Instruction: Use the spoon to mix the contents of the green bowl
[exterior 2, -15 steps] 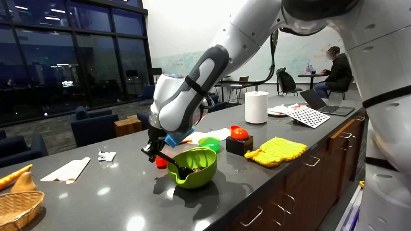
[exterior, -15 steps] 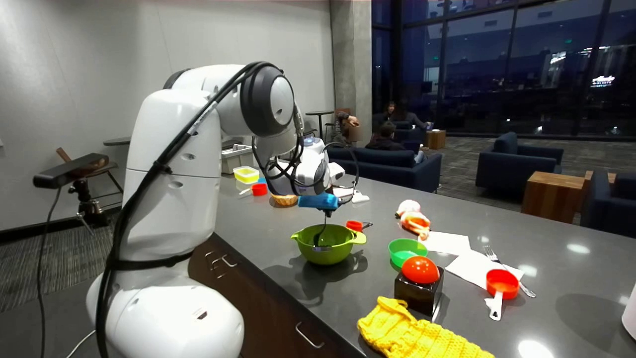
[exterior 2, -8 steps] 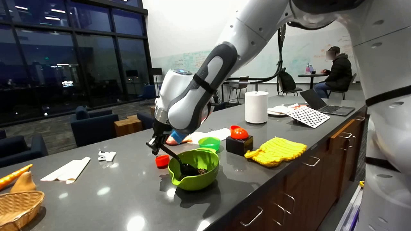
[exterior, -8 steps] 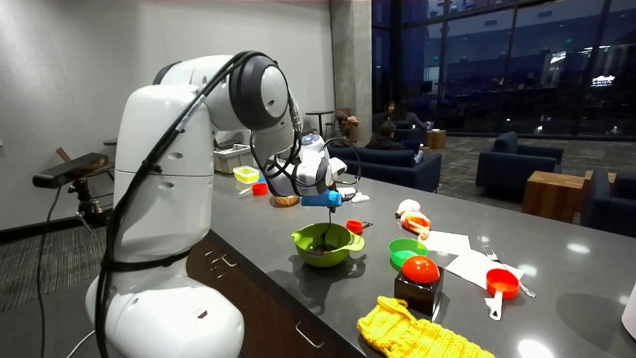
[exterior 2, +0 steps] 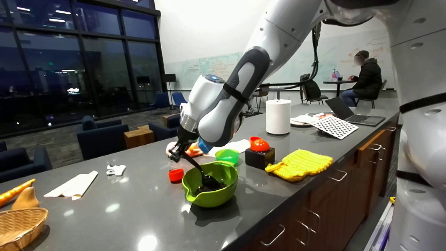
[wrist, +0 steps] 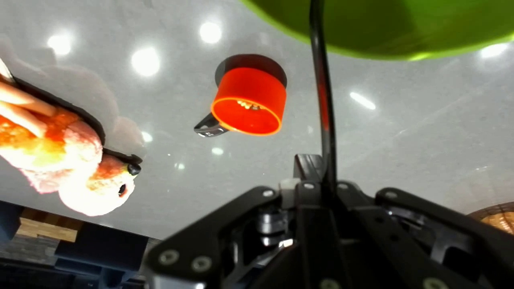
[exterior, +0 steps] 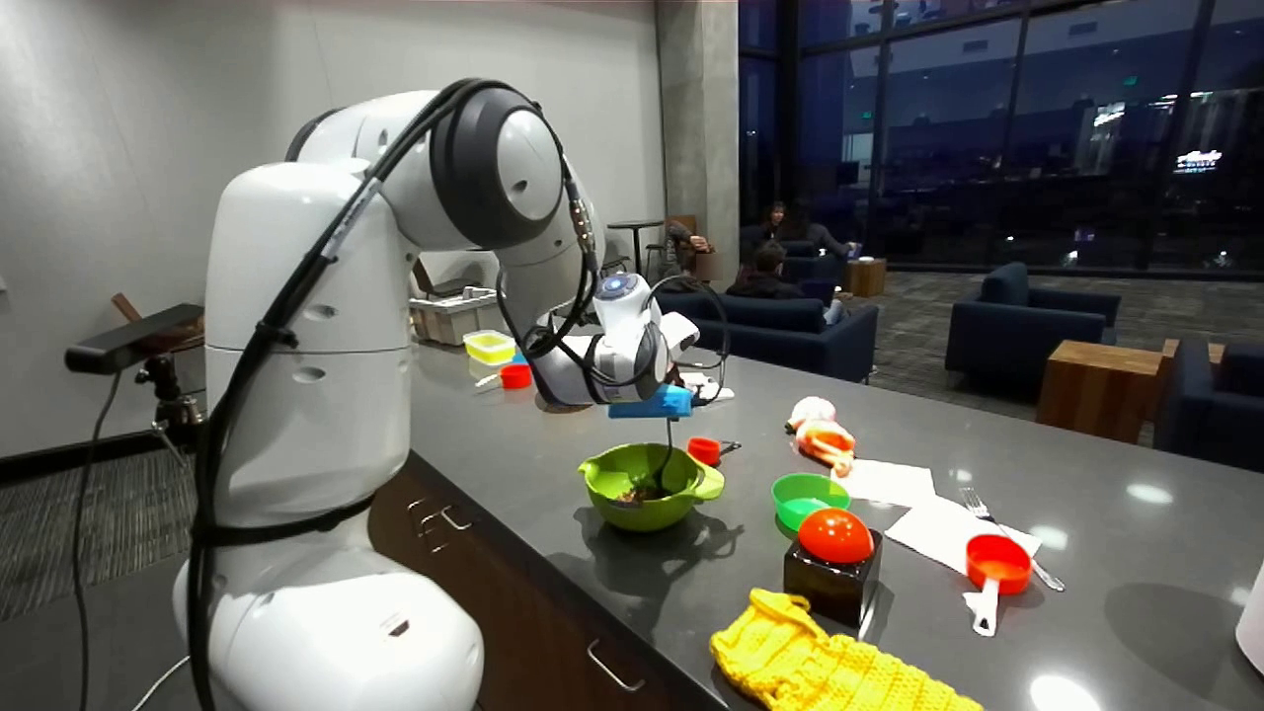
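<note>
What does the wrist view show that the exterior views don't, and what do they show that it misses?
Only the wrist view: pale bits inside the small red cup.
Only the exterior views: the spoon's head among the dark contents, plus the yellow knitted cloth.
Shared: the green bowl, though the wrist view crops it to part of its rim and inner wall; the spoon's handle over that rim; and the small red cup beside it.

Yellow knitted cloth (exterior 2: 300, 165), just beside black square block (exterior 2: 259, 158); glossy red dome (exterior 2: 260, 144) sits on block. Small round orange-red plastic cup (wrist: 252, 89), dark-handled, pale bits (wrist: 244, 104) inside. Upright white cylinder (exterior 2: 278, 116), well apart from block.
</note>
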`<action>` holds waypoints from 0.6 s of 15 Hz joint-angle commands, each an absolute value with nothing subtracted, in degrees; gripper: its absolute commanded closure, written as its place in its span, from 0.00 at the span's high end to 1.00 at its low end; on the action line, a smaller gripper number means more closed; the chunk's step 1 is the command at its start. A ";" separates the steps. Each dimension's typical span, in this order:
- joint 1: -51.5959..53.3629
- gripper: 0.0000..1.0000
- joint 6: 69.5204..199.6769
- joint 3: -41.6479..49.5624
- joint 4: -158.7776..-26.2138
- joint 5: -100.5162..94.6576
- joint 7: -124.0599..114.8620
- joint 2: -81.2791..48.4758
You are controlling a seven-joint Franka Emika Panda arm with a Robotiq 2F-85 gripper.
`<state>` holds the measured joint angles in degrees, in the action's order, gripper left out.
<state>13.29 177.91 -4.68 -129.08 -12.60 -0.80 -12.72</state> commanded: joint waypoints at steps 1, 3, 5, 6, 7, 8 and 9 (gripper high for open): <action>12.67 0.00 180.58 -3.22 -135.59 -13.69 -0.37 -7.66; 12.42 0.00 182.59 -2.98 -138.25 -12.62 -0.96 -6.34; 12.00 0.00 185.33 -3.58 -140.77 -10.88 -2.30 -5.39; 11.99 0.00 186.41 -3.90 -141.82 -9.93 -3.22 -4.99; 12.21 0.00 187.15 -4.12 -142.82 -8.89 -4.59 -4.41; 12.55 0.00 188.08 -4.06 -143.68 -8.02 -5.75 -4.10; 12.96 0.00 188.81 -4.03 -144.34 -7.10 -6.85 -3.86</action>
